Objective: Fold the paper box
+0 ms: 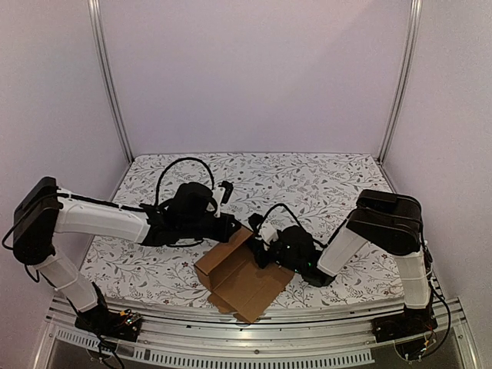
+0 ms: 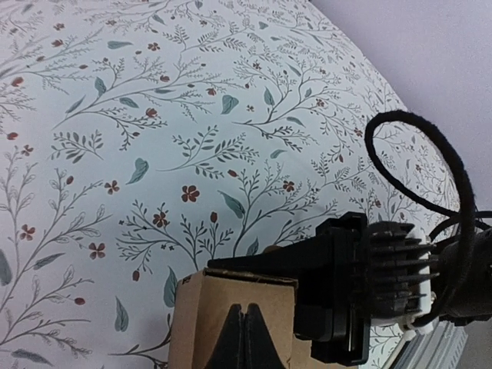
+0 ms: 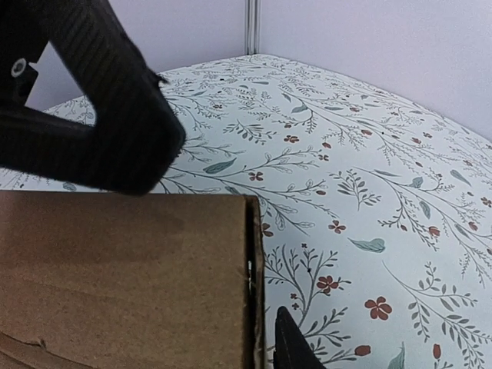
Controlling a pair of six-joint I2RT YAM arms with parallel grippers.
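From above, the paper box lies at the near edge of the desk, between the two arms. It is a brown cardboard piece, partly raised, with one wall up on its far side and flaps spread flat toward the front. The left hand reaches from the left to the box's far left corner. The right hand meets the same raised wall from the right.

The left wrist view shows that hand's fingers pressed together with no gap, lying against the top of the box. Whether they nip a thin edge I cannot tell. The right hand's black body sits just beside them.

The right wrist view gives one fingertip just right of the box's upright cut edge. The other is out of sight (perhaps behind the cardboard); that hand is slightly open, but I cannot tell whether it holds anything.

The box looks light and fairly stiff, bending readily only at its creases — and likely to slide on the cloth if pushed from one side. It is best taken at a wall's free edge, close to a crease, with the other hand bracing.
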